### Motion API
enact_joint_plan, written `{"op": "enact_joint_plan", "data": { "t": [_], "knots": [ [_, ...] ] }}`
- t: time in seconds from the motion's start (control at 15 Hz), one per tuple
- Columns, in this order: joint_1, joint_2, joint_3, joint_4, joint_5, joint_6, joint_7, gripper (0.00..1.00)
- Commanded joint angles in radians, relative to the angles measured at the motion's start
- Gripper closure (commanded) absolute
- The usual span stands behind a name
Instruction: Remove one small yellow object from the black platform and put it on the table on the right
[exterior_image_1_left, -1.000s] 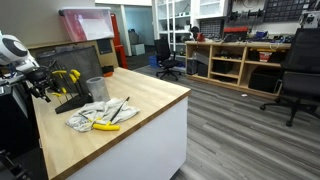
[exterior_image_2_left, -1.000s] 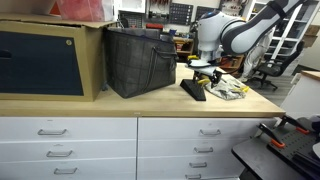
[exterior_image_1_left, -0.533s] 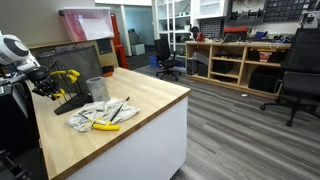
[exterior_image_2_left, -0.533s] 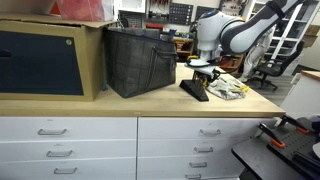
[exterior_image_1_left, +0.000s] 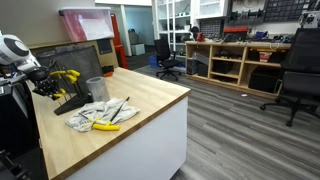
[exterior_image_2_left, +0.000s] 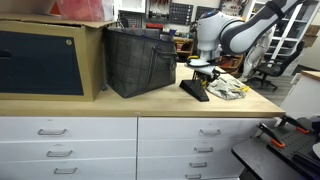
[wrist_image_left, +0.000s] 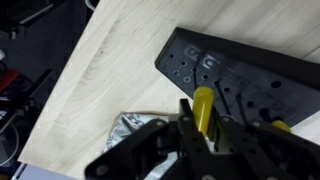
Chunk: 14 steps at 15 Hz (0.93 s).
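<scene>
1. Gripping one small yellow object (wrist_image_left: 203, 105), our fingers (wrist_image_left: 190, 125) are clamped on it where it stands on the black platform (wrist_image_left: 250, 70)
2. We judge lifting it and setting it on the desk (wrist_image_left: 110, 70) remain

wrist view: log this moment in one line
phase: grasp | gripper: shut on yellow object | place: at black platform | table: drop-off not yet done
</scene>
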Motion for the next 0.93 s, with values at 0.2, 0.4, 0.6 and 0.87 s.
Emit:
{"op": "enact_joint_plan", "data": {
  "t": [0.2,0.4,0.6,0.87],
  "knots": [
    [-0.004,-0.011,-0.014,0.014,0.106,-0.003,-0.025,0.96],
    [-0.022,0.004,-0.017,0.033,0.213,-0.011,-0.063,0.96],
    [-0.031,0.005,-0.030,0.043,0.290,-0.015,-0.090,0.96],
    [-0.024,-0.003,-0.051,0.042,0.298,-0.016,-0.059,0.96]
  ]
}}
